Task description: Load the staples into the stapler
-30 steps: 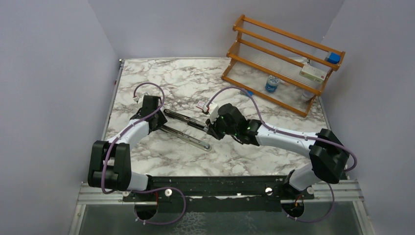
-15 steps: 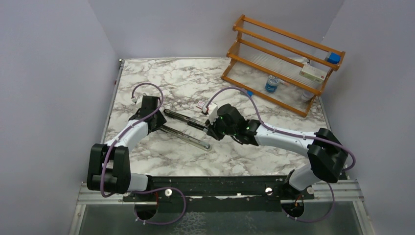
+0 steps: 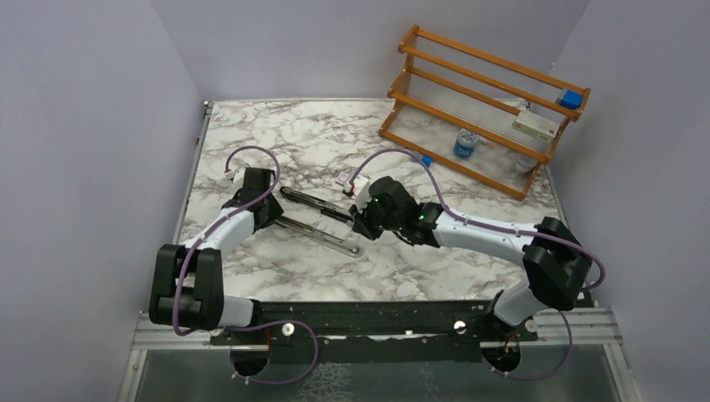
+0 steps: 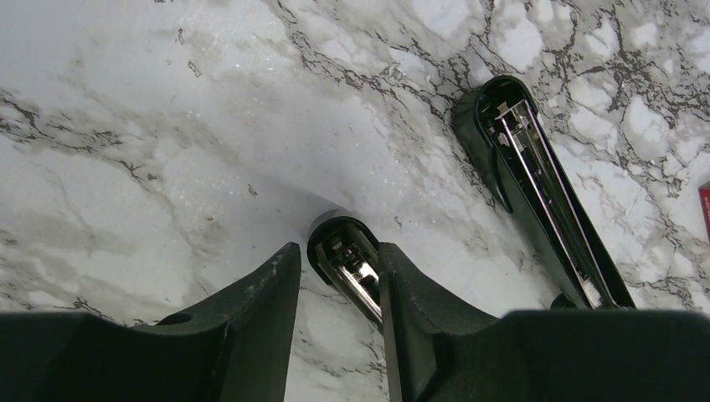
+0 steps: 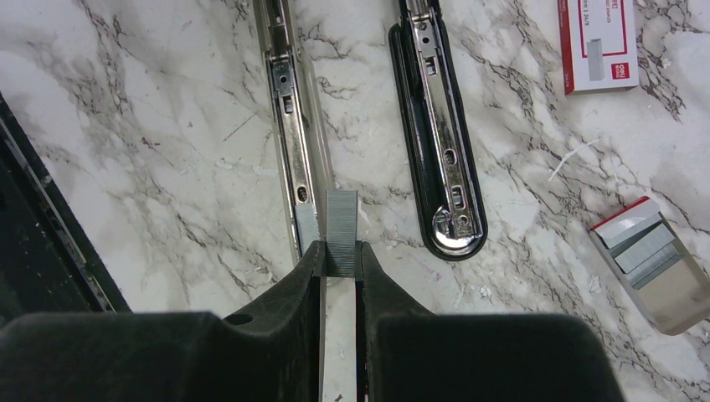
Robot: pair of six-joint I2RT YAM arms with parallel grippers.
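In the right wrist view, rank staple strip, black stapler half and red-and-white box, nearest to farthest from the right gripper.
1. staple strip, in the jaws of the right gripper
2. black stapler half, to the right
3. red-and-white box, upper right corner

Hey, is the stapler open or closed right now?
Open. The stapler lies spread flat, its two halves side by side, with the silver channel facing up.

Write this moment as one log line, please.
left gripper: open around stapler end | right gripper: holds staple strip at open channel | staple strip: not yet loaded
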